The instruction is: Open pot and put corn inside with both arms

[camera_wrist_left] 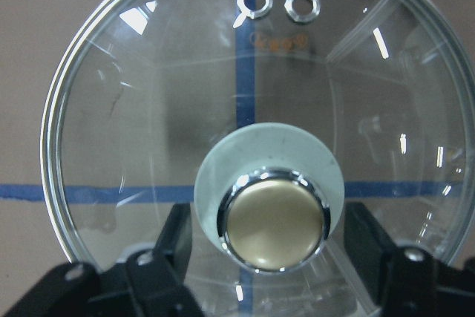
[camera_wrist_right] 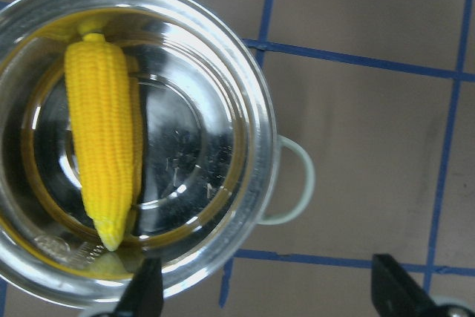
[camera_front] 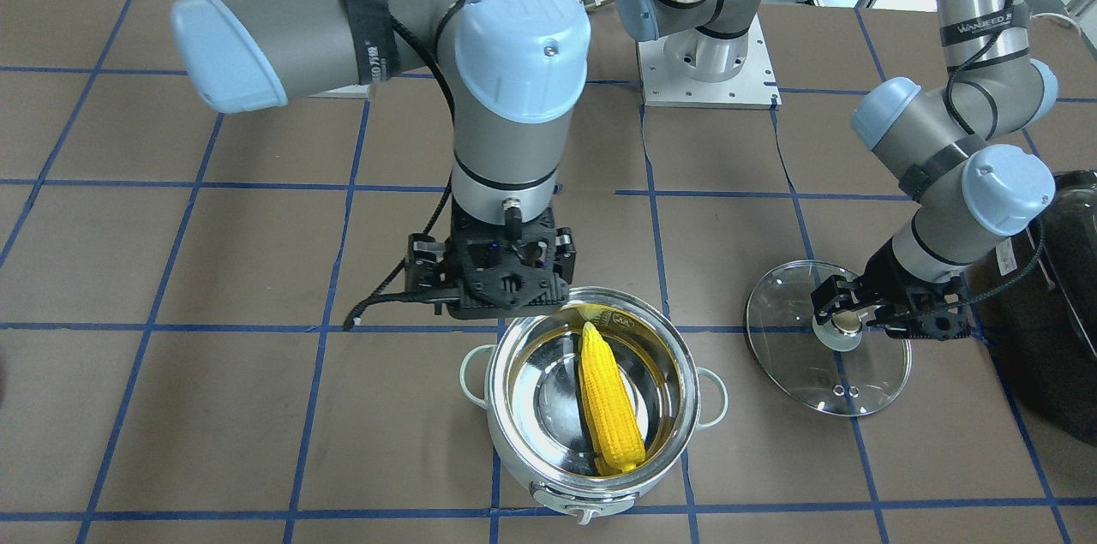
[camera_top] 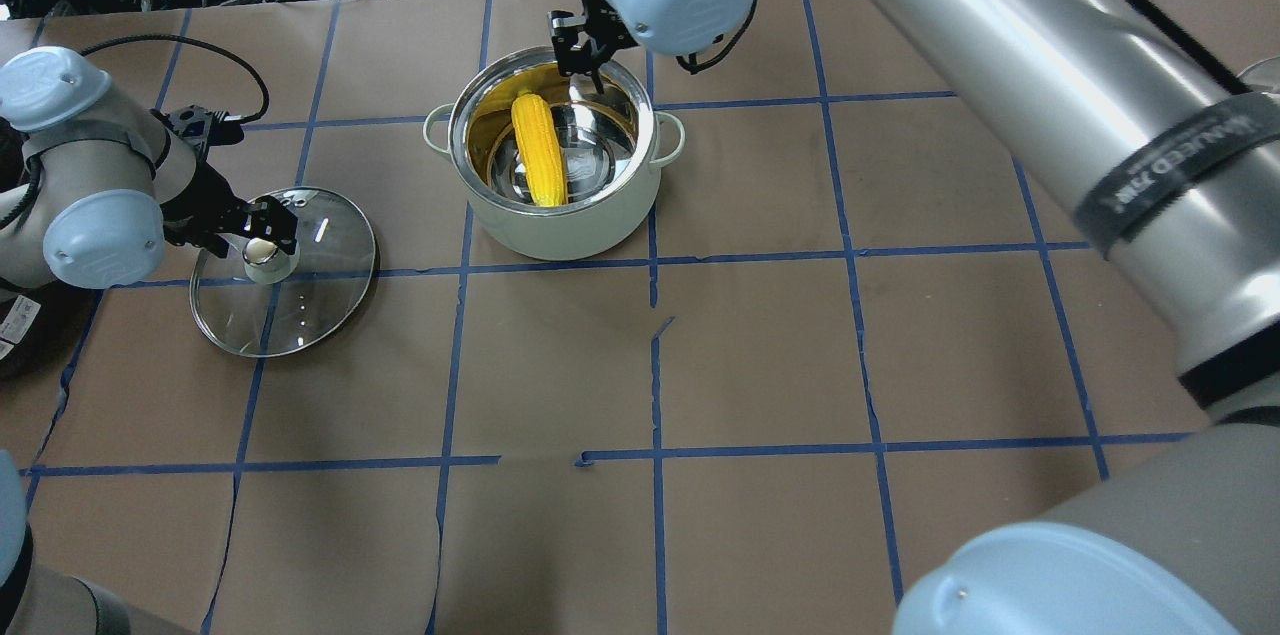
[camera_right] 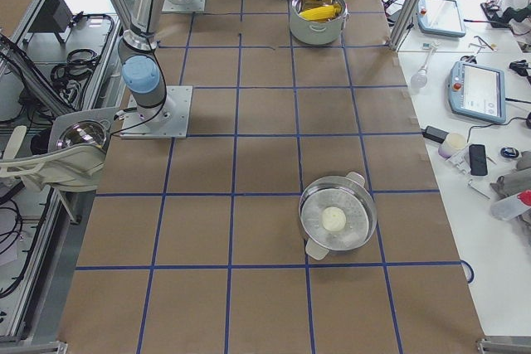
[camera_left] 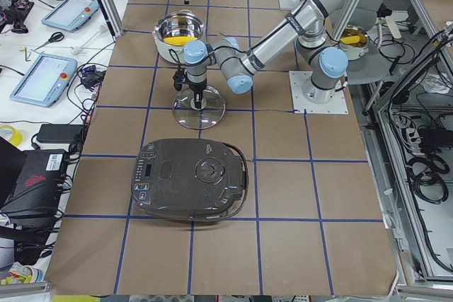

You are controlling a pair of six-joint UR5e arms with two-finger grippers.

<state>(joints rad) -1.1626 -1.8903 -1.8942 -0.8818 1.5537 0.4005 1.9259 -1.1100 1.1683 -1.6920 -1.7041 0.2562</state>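
The mint-green pot (camera_top: pixel 570 230) stands open at the far middle of the table, the near middle in the front view (camera_front: pixel 506 360). The yellow corn (camera_top: pixel 540 150) lies inside it, leaning on the steel wall (camera_front: pixel 608 407), (camera_wrist_right: pixel 100 146). My right gripper (camera_top: pixel 585 65) hovers open and empty over the pot's rim (camera_wrist_right: pixel 252 109). The glass lid (camera_top: pixel 320 275) lies flat on the table to the pot's left. My left gripper (camera_wrist_left: pixel 269 220) is open, with its fingers on either side of the gold knob (camera_wrist_left: pixel 274 224) and a gap on each side.
A large black appliance (camera_left: pixel 191 178) sits beyond the lid on my left side (camera_front: pixel 1063 295). A second steel pot (camera_right: pixel 336 221) with a pale lump inside stands far off on my right side. The arm bases (camera_front: pixel 707 56) are at my edge of the table.
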